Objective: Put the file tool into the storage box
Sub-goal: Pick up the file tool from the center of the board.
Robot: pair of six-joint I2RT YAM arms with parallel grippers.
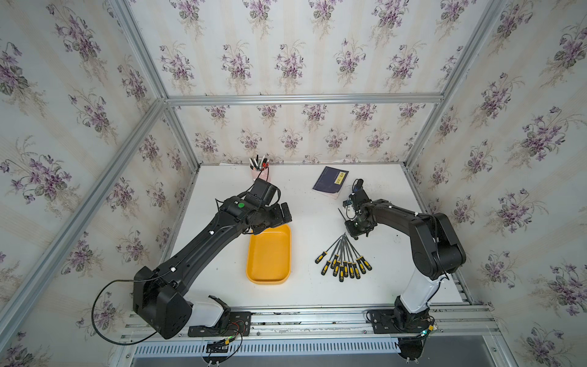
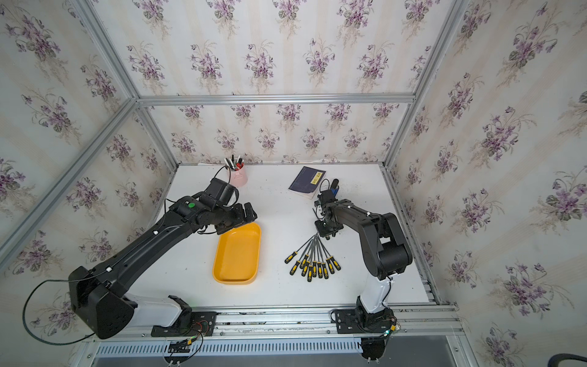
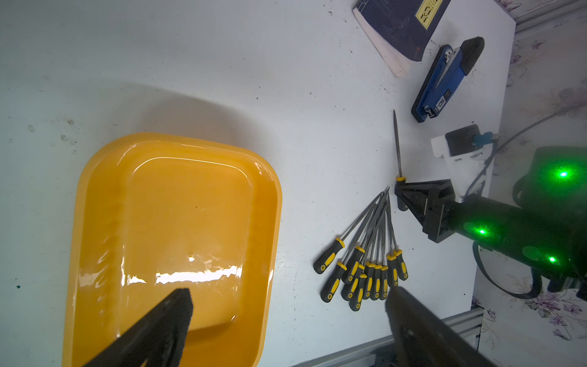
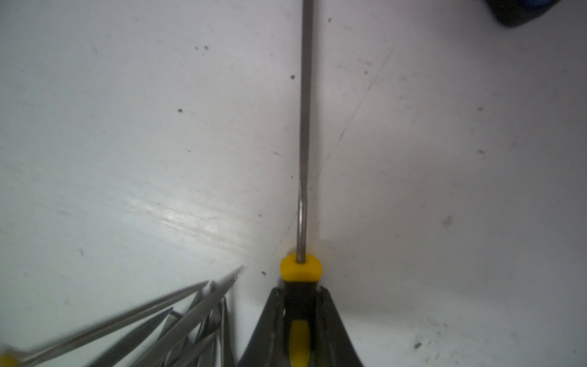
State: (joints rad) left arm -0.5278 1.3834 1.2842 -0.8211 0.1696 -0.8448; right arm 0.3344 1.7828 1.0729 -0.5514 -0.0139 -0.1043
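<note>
— Start at the left. How does the left gripper (image 1: 277,218) stand?

— Spread wide. In both top views it hangs over the far end of the storage box (image 1: 269,254). Its own wrist view shows the two fingertips (image 3: 182,302) well apart, one over the box and one over the white table (image 3: 222,63).

— And the pink pen cup (image 2: 239,178)?

— At the far left of the table, behind that arm's wrist. Only the top views catch it.

— The box itself?

— Shallow, orange-yellow, lying flat left of centre. The left wrist view shows most of its glossy floor.

— To its right?

— A fan of files (image 1: 344,257). The black-and-yellow handles are on the near side and the blades run together toward the far side.

— Where is the file tool (image 4: 305,127)?

— Just beside the fan's tips, on their far side. The right gripper (image 4: 300,294) pinches its black handle, a finger pressed on each side behind the yellow collar. Both wrist views show that contact. In the left wrist view the grey shaft points toward the far side. From above it is a thin line beside the wrist. Whether it is clear of the table, I cannot tell.

— Beyond it?

— A dark blue book (image 1: 330,181), with a blue tool (image 3: 444,79) to its right. The tool is plain in the left wrist view and mostly hidden by the right wrist from above.
</note>
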